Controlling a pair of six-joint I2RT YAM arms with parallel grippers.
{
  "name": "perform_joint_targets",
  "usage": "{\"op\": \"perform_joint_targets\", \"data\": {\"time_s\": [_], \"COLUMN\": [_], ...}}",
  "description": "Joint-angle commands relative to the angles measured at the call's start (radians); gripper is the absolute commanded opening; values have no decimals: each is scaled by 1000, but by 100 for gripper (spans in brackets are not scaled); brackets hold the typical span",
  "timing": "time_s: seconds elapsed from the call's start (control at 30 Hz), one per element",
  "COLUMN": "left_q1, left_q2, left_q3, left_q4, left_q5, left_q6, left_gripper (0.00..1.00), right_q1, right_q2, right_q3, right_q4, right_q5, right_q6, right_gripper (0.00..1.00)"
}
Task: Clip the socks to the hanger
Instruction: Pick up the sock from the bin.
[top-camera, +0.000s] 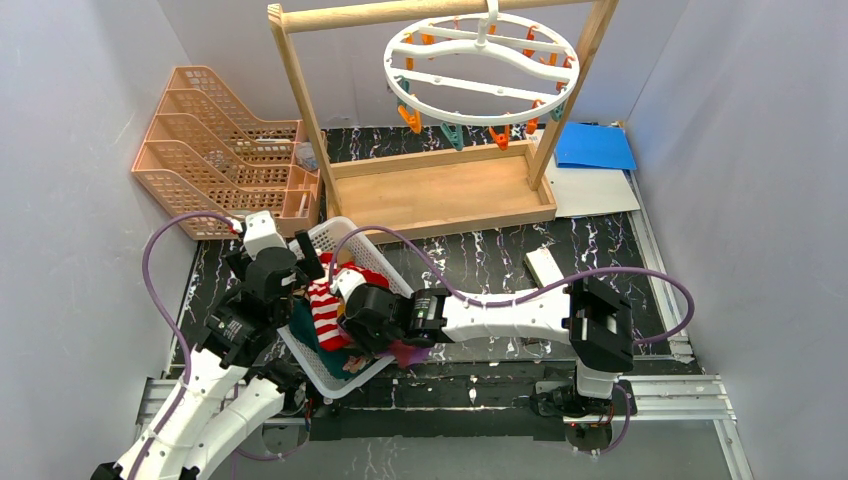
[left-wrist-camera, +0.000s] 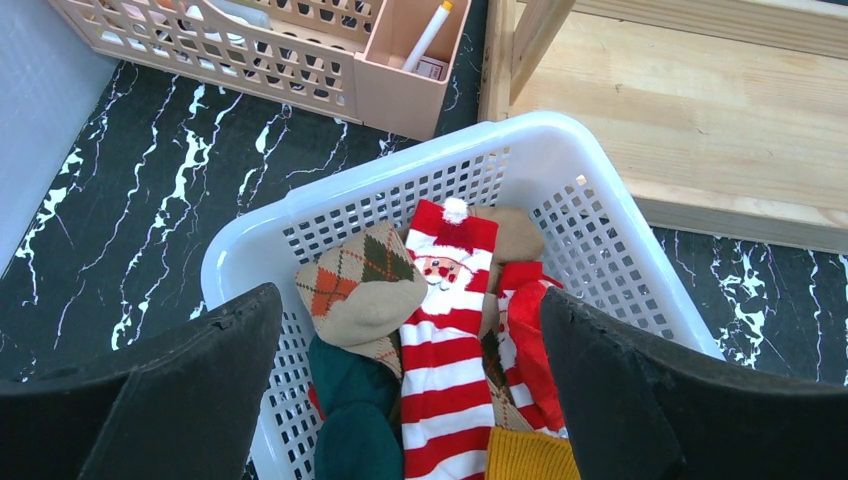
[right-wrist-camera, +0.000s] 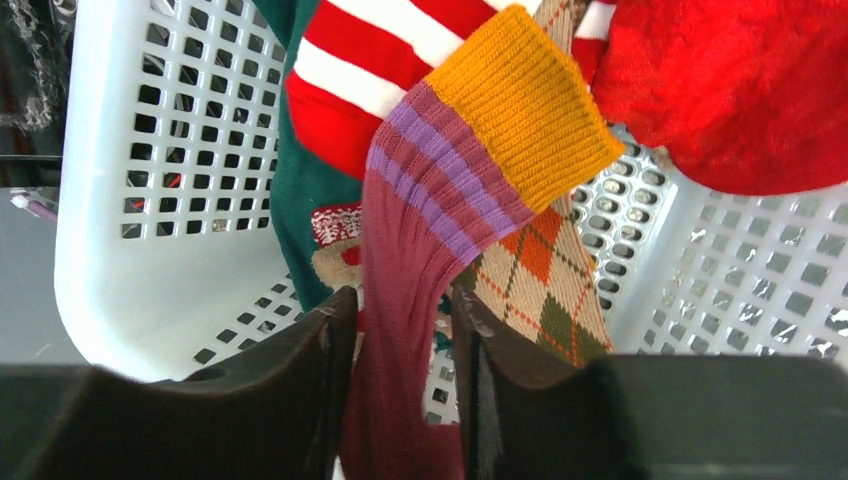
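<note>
Jaws first: your right gripper (right-wrist-camera: 400, 300) has its two fingers on either side of the maroon sock (right-wrist-camera: 420, 230), and the fabric fills the gap between them, so read it as a pinch on the leg of that sock. Your left gripper (left-wrist-camera: 408, 295) hangs spread wide over the same pile with nothing between its fingers.

Everything the coming move turns on lies away from you. The wooden rack (top-camera: 440, 190) stands at the far side of the table, and the hanger (top-camera: 480, 86) hangs high from its top bar, well apart from both grippers and off toward the right arm's side.

The white basket (left-wrist-camera: 500, 130) sits near the left arm's base. The right arm reaches across the table into it, so the lift has to go up and out over the far rim.

In the basket the striped sock (left-wrist-camera: 440, 350), the argyle sock (left-wrist-camera: 360, 285) and the dark teal sock (left-wrist-camera: 350, 420) lie loose under the open left fingers.

The maroon sock's long axis runs straight out from the right fingers. Its orange cuff (right-wrist-camera: 520, 110) is the free end, pointing away from the wrist.

That free cuff is probably what you should offer to a clip (top-camera: 452, 135) on the ring's near edge. I'd use the idle left arm to press that clip open.
</note>
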Motion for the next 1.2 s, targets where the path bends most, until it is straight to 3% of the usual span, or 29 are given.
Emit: {"op": "perform_joint_targets", "data": {"time_s": [0.0, 0.2, 0.43, 0.53, 0.57, 0.63, 0.83, 1.17], "left_q1": [-5, -5, -5, -5, -5, -5, -5, -5], "left_q2": [-7, -3, 86, 103, 91, 50, -14, -19], "left_q3": [23, 70, 308, 371, 373, 348, 271, 141], "left_q4": [-14, -1, 45, 38, 30, 42, 128, 348], "left_q5": [-39, -62, 98, 157, 156, 177, 446, 762], "left_q6": [-15, -28, -57, -164, -233, -373, -542, -601], "left_gripper": [98, 96, 97, 89, 86, 97, 99, 98], "right_q1": [-2, -2, -3, -3, -3, -3, -3, -3], "right_q2": [-5, -120, -277, -359, -394, -453, -573, -698], "right_q3": [60, 96, 202, 159, 127, 68, -60, -223], "right_q4": [-51, 9, -14, 27, 69, 132, 265, 518], "right_q5": [25, 59, 215, 282, 291, 302, 291, 182], "right_q6": [-17, -66, -185, -236, -251, -273, -304, -314], "right_gripper": [39, 1, 1, 1, 1, 1, 1, 1]}}
